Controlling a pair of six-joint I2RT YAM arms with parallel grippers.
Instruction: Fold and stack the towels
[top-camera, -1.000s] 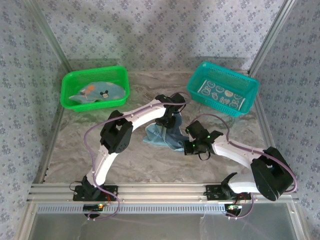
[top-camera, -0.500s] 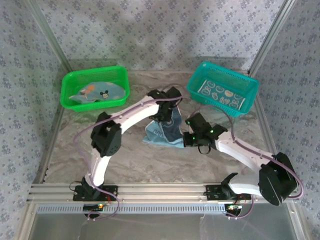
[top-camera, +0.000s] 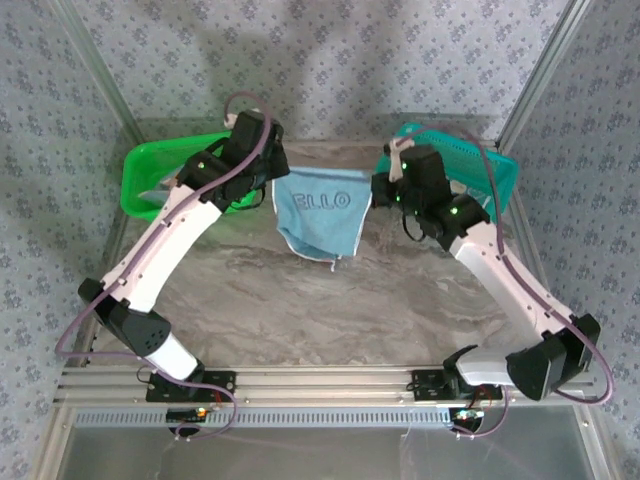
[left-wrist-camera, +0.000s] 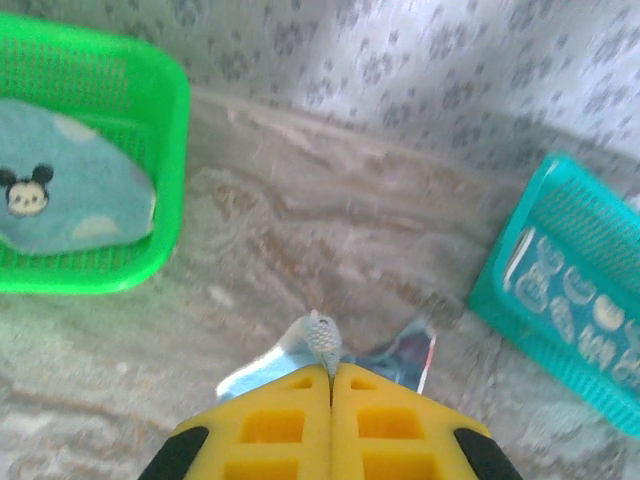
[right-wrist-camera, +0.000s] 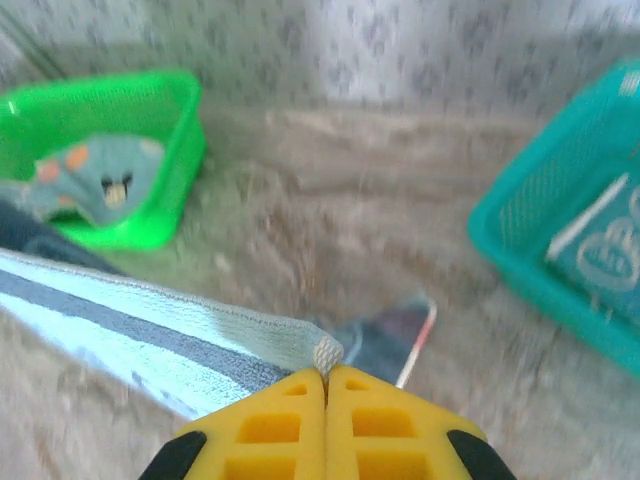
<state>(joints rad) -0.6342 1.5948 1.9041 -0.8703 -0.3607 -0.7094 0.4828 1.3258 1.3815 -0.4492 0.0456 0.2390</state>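
**A:** Where do we have the towel (top-camera: 322, 212)?

**B:** In the air over the far middle of the tabletop (top-camera: 300, 310), between the green basket (left-wrist-camera: 100, 275) and the teal basket (right-wrist-camera: 530, 210). We hold it by its two upper corners. The left gripper (left-wrist-camera: 330, 375) is clamped tight on one and the right gripper (right-wrist-camera: 326, 380) is clamped tight on the other.

**A:** So which way does it lie from us?

**B:** Below and between the two grippers. Its top edge runs left to right from one gripper to the other, fairly taut, and the rest hangs toward the tabletop. We cannot tell whether the lower hem touches.

**A:** Then neither arm is nearer?

**B:** No, each has its own corner. We judge that the next move is to raise both further with it spread between them. If that top edge goes askew, the fold will likely come out crooked. For stacking, our right arm is nearer the teal basket.

**A:** Anything we can read?

**B:** From above, dark letters "ELLO" across the upper part. If a letter stands before the E, we cannot see it.

**A:** And the others?

**B:** A loose towel (left-wrist-camera: 70, 190) showing a cartoon face with round black ears lies in the green basket. A flat towel (left-wrist-camera: 590, 320) printed with white rings lies in the teal one. We make out no words on either.
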